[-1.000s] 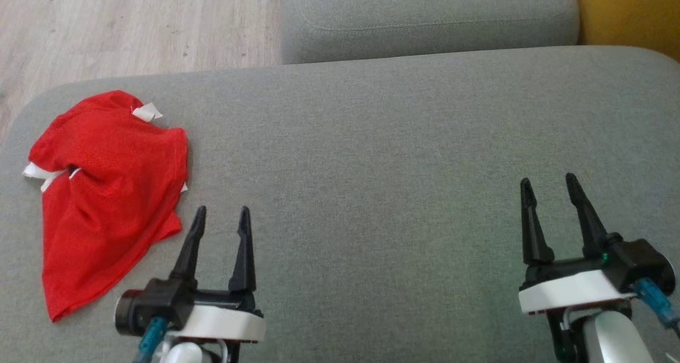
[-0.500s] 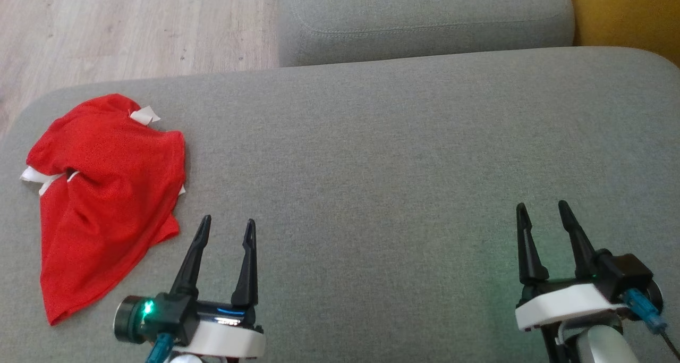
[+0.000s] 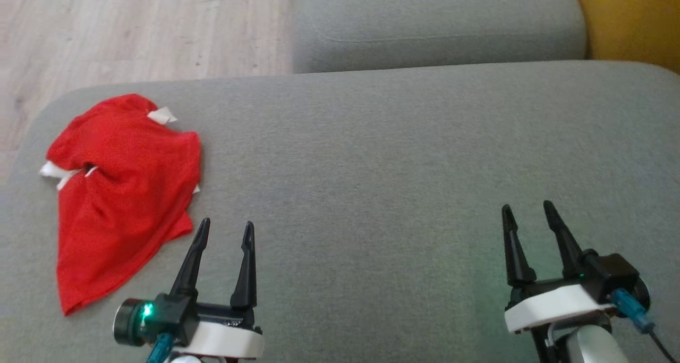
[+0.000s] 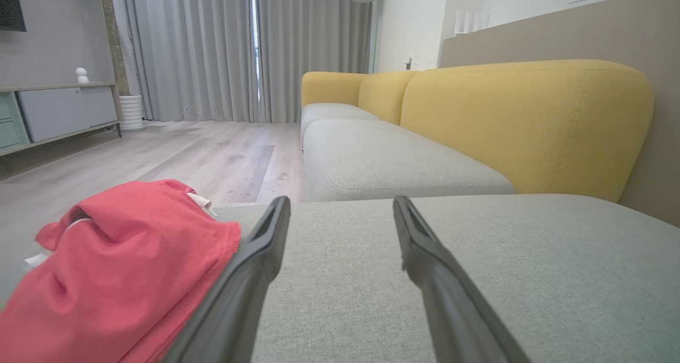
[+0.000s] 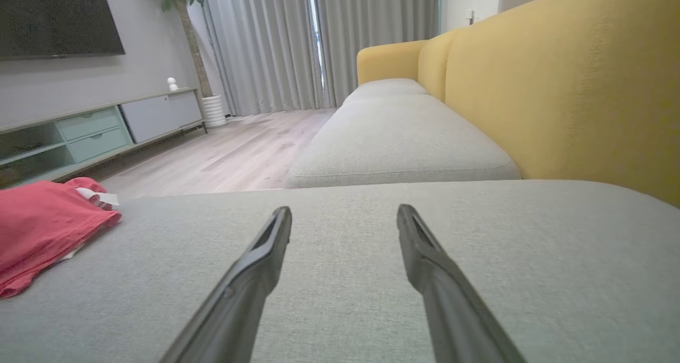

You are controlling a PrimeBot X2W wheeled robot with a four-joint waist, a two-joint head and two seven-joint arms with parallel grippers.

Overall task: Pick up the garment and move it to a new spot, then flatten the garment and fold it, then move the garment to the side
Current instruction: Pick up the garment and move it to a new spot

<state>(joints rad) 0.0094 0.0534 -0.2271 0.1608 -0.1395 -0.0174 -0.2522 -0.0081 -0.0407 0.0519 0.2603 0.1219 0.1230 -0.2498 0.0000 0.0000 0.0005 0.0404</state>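
Grey sofa cushion [image 3: 372,155] is occupied by the red garment [image 3: 122,193], just beside the left tool [image 3: 227,224]. It and the right tool [image 3: 527,205] are held released.

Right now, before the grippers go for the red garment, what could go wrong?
The garment lies crumpled near the left edge of the cushion, so a nudge from the left gripper could slide it toward the floor. Its folds overlap, so a pinch may catch several layers. The right gripper sits far across the cushion, so a two-handed grasp needs a long reach.
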